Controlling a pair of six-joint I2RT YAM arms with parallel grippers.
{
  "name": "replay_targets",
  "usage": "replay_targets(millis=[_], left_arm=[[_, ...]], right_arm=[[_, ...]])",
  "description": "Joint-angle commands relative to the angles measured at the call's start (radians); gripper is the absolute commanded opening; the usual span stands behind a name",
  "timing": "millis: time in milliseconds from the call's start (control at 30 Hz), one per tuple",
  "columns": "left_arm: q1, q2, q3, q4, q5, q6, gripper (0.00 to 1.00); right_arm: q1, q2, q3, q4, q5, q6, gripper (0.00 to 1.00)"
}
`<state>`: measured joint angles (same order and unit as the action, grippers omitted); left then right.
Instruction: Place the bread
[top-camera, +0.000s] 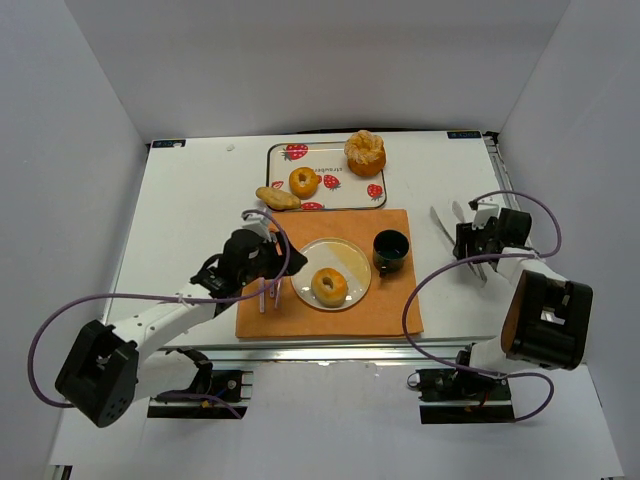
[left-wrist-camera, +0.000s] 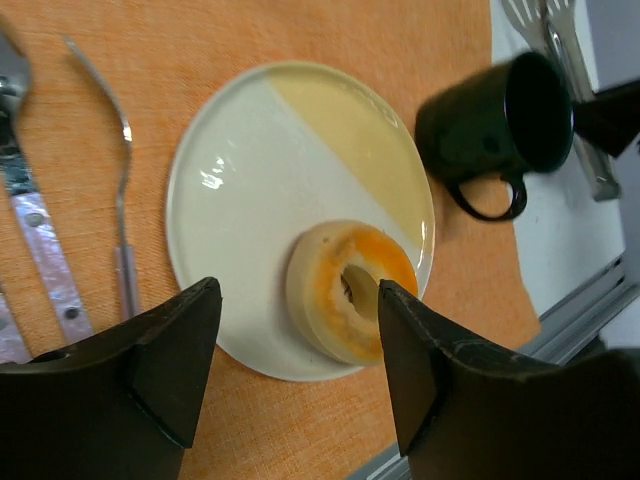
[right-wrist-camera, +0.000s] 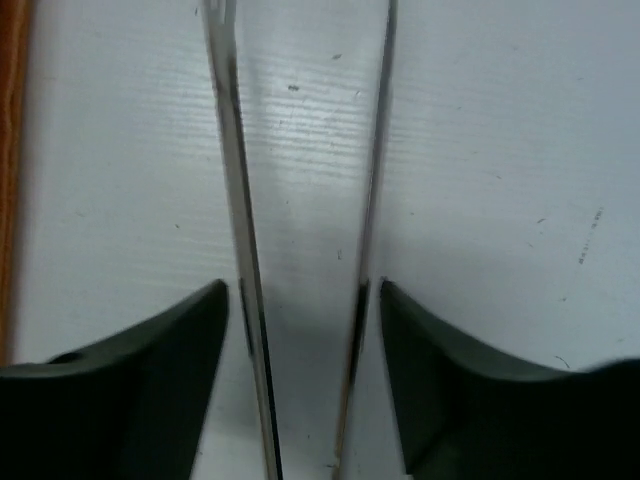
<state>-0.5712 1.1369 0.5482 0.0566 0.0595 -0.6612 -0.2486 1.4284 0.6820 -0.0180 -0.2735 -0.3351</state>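
The bread (top-camera: 329, 287), a small golden-orange ring, lies flat on the near part of a white and yellow plate (top-camera: 345, 257) on the orange placemat. In the left wrist view the bread (left-wrist-camera: 345, 290) sits just beyond my left gripper (left-wrist-camera: 300, 350), whose jaws stand wide apart with nothing held; the right finger overlaps the ring's edge. From above, the left gripper (top-camera: 292, 262) hovers at the plate's left side. A second ring (top-camera: 304, 181) lies on the strawberry tray (top-camera: 330, 202). My right gripper (top-camera: 462, 243) is open over the table at the right.
A dark cup (top-camera: 390, 250) stands right of the plate. Cutlery (top-camera: 268, 292) lies on the mat's left part. On the tray sits a ruffled orange bun (top-camera: 365, 152); a tan roll (top-camera: 277, 197) rests at its corner. Metal tongs (right-wrist-camera: 232, 150) run between the right fingers.
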Motion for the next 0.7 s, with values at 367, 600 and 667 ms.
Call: replay_targets(millis=[367, 600, 667], left_arm=[[-0.185, 0.119, 0.078, -0.018, -0.044, 0.317, 0.71], [-0.234, 0.29, 0.183, -0.046, -0.026, 0.396, 0.69], [-0.237, 0.323, 0.219, -0.051, -0.026, 0.411, 0.69]], right_arm=[[-0.022, 0.001, 0.298, -0.187, 0.003, 0.029, 0.89], [-0.014, -0.052, 0.409, -0.211, -0.141, 0.081, 0.89], [0.0, -0.093, 0.383, -0.175, -0.175, 0.077, 0.89]])
